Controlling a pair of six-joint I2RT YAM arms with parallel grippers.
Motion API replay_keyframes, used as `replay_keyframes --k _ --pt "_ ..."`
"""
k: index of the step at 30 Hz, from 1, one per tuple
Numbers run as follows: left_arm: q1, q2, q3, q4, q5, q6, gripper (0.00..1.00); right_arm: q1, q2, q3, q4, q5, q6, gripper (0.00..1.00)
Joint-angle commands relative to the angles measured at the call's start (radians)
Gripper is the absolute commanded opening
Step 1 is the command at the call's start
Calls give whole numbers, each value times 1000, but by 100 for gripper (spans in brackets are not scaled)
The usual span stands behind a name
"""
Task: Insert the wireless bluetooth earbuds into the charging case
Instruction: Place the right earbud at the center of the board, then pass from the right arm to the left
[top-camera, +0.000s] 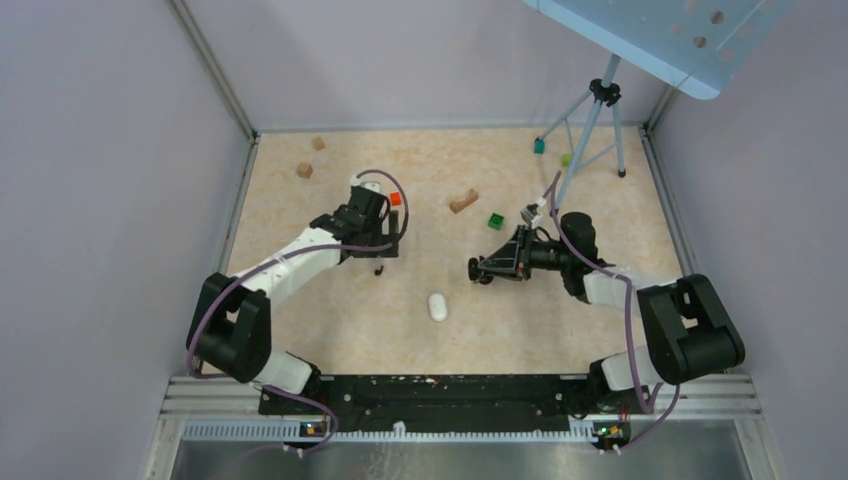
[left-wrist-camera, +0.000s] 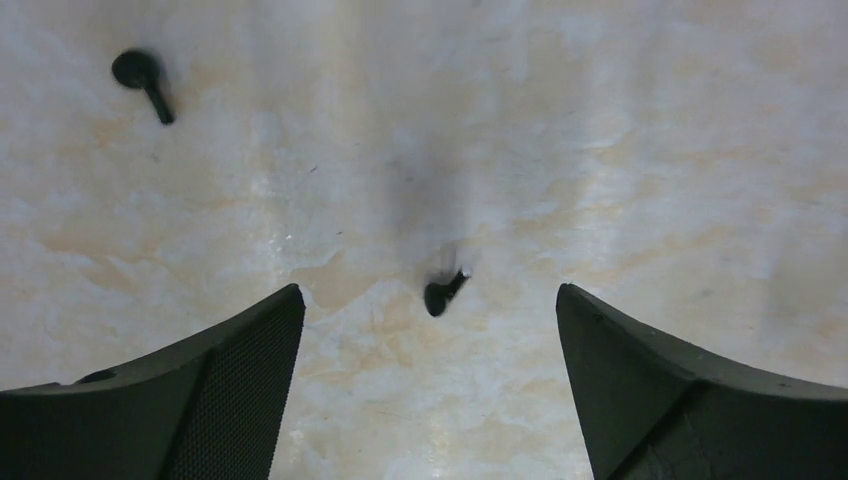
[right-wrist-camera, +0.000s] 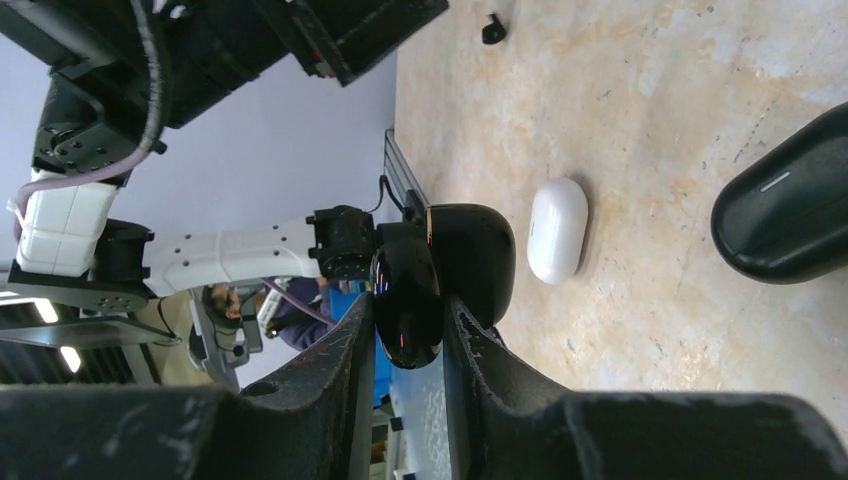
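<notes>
Two black earbuds show in the left wrist view. One earbud (left-wrist-camera: 141, 75) lies on the table at the upper left. The other earbud (left-wrist-camera: 438, 293) is blurred, below and between the tips of my left gripper (left-wrist-camera: 428, 292), which is open with nothing in it. From above, the left gripper (top-camera: 385, 243) hangs over an earbud (top-camera: 378, 270). My right gripper (right-wrist-camera: 407, 312) is shut on the glossy black charging case (right-wrist-camera: 405, 300) and holds it above the table, right of centre (top-camera: 485, 268). A far earbud (right-wrist-camera: 492, 28) shows in the right wrist view.
A white oval case (top-camera: 437, 306) lies on the table between the arms, also visible as the white case (right-wrist-camera: 556, 230). A black rounded object (right-wrist-camera: 790, 200) lies close to the right gripper. A green block (top-camera: 495, 221), wooden pieces (top-camera: 463, 201) and a tripod (top-camera: 590, 130) stand farther back.
</notes>
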Motion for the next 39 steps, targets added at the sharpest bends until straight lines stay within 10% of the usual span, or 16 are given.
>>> replay_keyframes --k 1,12,19,39 --pt "6 -134 84 94 254 118 99 -2 -56 52 55 -12 33 0" --pt "4 -194 -63 597 1159 -194 99 29 86 40 859 -45 566 0" --pt "3 -232 -129 775 1199 -312 99 83 173 39 1117 -1 719 0" --pt "0 -123 -153 938 1251 -477 68 125 140 46 1014 9 645 0"
